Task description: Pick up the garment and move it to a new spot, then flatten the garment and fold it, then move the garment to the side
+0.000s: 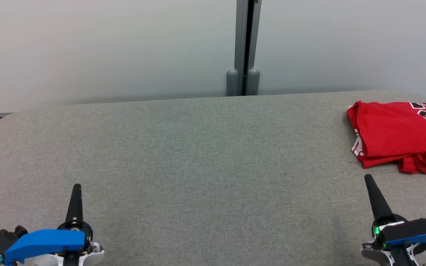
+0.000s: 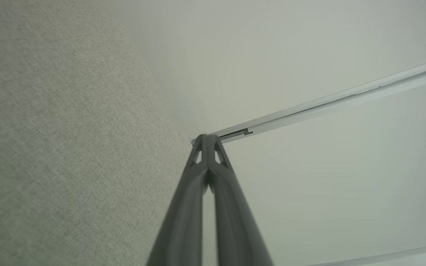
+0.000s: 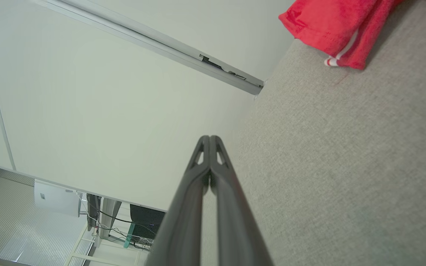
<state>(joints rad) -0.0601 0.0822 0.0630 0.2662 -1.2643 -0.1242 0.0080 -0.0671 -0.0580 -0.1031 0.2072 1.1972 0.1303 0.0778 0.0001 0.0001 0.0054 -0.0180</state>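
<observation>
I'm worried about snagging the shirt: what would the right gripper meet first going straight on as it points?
Likely not the red shirt, which lies off to the side of the right gripper in its wrist view. The line runs over the grey table toward the pale wall, though depth is unclear.

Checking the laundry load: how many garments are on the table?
1: a red garment at the far right of the table, cut off by the head view's edge; more could lie beyond it.

Grey fabric tabletop beneath and ahead of left fingers and right fingers. Pale wall panels beyond the tips, grey post between panels. Right wrist view, lower left of its fingers: white box, black slab
</observation>
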